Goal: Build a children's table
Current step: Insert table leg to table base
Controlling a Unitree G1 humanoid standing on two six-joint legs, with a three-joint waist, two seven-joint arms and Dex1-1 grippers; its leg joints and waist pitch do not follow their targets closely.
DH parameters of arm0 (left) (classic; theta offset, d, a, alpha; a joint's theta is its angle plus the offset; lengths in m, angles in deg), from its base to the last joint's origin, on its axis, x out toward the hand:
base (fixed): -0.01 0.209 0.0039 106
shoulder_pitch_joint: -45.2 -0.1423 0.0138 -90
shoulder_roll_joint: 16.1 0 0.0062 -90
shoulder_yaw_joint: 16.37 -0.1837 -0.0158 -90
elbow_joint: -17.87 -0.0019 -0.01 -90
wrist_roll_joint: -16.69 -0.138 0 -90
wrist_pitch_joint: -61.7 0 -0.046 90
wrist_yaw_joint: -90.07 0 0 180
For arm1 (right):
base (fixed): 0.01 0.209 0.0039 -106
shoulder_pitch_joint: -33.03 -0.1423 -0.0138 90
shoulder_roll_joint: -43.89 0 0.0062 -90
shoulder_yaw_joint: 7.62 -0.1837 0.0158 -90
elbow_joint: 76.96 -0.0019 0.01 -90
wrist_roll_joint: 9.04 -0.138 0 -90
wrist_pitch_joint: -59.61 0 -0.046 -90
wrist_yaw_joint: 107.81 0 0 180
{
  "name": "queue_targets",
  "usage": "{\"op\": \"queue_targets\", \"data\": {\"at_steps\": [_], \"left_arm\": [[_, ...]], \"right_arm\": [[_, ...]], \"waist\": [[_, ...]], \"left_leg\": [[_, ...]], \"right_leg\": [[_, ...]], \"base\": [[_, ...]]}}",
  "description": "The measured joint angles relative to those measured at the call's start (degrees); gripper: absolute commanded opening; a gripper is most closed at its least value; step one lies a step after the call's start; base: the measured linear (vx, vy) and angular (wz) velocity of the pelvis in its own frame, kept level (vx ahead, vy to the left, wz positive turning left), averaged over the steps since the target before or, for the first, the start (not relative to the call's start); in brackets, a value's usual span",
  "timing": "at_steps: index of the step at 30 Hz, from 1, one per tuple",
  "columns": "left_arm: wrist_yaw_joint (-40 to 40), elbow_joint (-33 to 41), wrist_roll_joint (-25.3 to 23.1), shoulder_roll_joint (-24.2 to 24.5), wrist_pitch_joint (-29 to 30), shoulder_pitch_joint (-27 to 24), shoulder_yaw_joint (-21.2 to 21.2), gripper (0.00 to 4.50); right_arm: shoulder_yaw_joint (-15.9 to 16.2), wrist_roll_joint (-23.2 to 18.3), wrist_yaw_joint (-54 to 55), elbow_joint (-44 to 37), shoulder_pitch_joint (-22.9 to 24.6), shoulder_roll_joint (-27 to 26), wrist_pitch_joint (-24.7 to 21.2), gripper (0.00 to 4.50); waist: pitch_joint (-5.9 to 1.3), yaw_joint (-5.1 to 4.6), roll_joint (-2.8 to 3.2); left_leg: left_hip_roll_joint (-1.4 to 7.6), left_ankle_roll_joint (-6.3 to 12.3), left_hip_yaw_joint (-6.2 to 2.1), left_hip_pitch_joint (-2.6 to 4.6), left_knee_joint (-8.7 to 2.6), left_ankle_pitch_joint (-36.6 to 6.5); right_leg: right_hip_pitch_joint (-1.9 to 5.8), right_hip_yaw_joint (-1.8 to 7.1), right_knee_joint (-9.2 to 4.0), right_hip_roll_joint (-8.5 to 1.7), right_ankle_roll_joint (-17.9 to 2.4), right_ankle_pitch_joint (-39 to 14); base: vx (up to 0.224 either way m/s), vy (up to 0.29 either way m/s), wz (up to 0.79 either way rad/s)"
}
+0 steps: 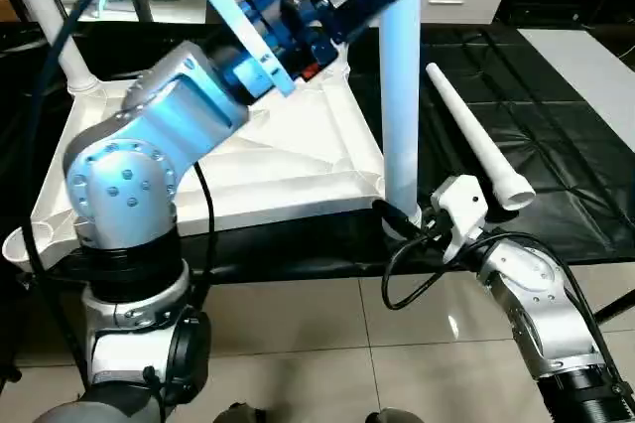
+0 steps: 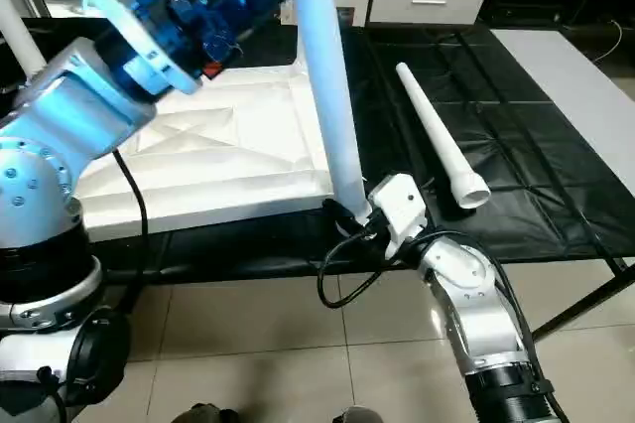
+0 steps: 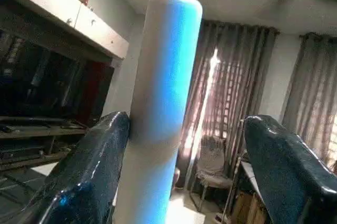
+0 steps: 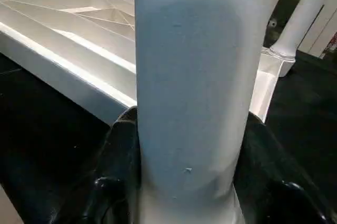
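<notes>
While both hands work one upright leg, the table top lies ribs-up on the black counter.

The right hand [image 4: 187, 182] pinches the upright leg [image 1: 400, 95] at its base, in the top's [image 1: 298, 160] near right corner socket. The left hand [image 3: 184, 171] stands spread around the leg's upper end, one finger [image 3: 92, 171] touching it. A loose leg [image 2: 437, 140] lies to the right. No writing is readable.

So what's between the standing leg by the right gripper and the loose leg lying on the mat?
Nothing: bare black mat separates the standing leg from the loose leg, as the right eye view shows.
</notes>
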Motion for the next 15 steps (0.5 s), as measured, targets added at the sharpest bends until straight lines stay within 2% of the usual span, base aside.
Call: {"op": "queue_targets", "data": {"at_steps": [5, 8, 13, 14, 15], "left_arm": [[0.3, 3.2, 6.0, -0.1, 1.4, 0.0, 0.8, 3.74], [0.3, 3.9, 8.0, 0.0, 1.6, 0.0, 0.9, 3.74], [-0.2, 3.4, 7.9, 2.2, 1.3, 0.0, 2.7, 3.74], [-0.4, 3.0, 7.6, 3.1, 1.1, 0.0, 3.2, 3.74], [-0.2, 2.9, 6.5, 4.7, 0.9, -0.3, 3.5, 3.74]], "right_arm": [[-0.1, 0.0, 0.2, 0.8, 0.0, 0.0, 0.0, 2.0], [-0.1, 0.1, 0.2, 1.2, 0.0, 0.0, 0.0, 2.0], [-0.6, -0.3, 1.1, 1.5, -0.6, -1.0, 0.0, 2.0], [-1.5, -0.8, 1.7, 1.5, -0.8, -1.6, 0.0, 2.0], [-2.9, -3.1, 2.0, 1.5, -1.4, -2.8, -0.7, 2.0]], "waist": [[0.0, 0.01, 0.0], [-0.01, 0.0, 0.01], [-0.02, -0.2, 0.04], [-0.02, -0.28, 0.04], [-0.02, -0.4, 0.04]], "left_leg": [[0.01, -0.01, 0.0, 0.0, 0.0, 0.0], [0.02, 0.0, 0.01, 0.0, 0.01, 0.0], [0.06, -0.01, 0.01, 0.01, 0.02, 0.0], [0.07, -0.02, 0.01, 0.01, 0.02, 0.0], [0.07, -0.03, 0.02, 0.02, 0.02, 0.1]], "right_leg": [[0.0, -0.01, 0.01, 0.0, 0.0, 0.0], [0.0, -0.03, 0.02, 0.0, 0.0, 0.0], [-0.01, -0.04, 0.05, 0.03, 0.0, 0.0], [-0.01, -0.05, 0.06, 0.03, 0.0, 0.0], [-0.03, -0.04, 0.12, 0.03, 0.0, 0.0]], "base": [[0.0, 0.0, 0.0], [0.0, 0.0, 0.0], [0.0, 0.0, 0.0], [0.0, 0.0, 0.0], [0.0, 0.0, 0.0]]}}
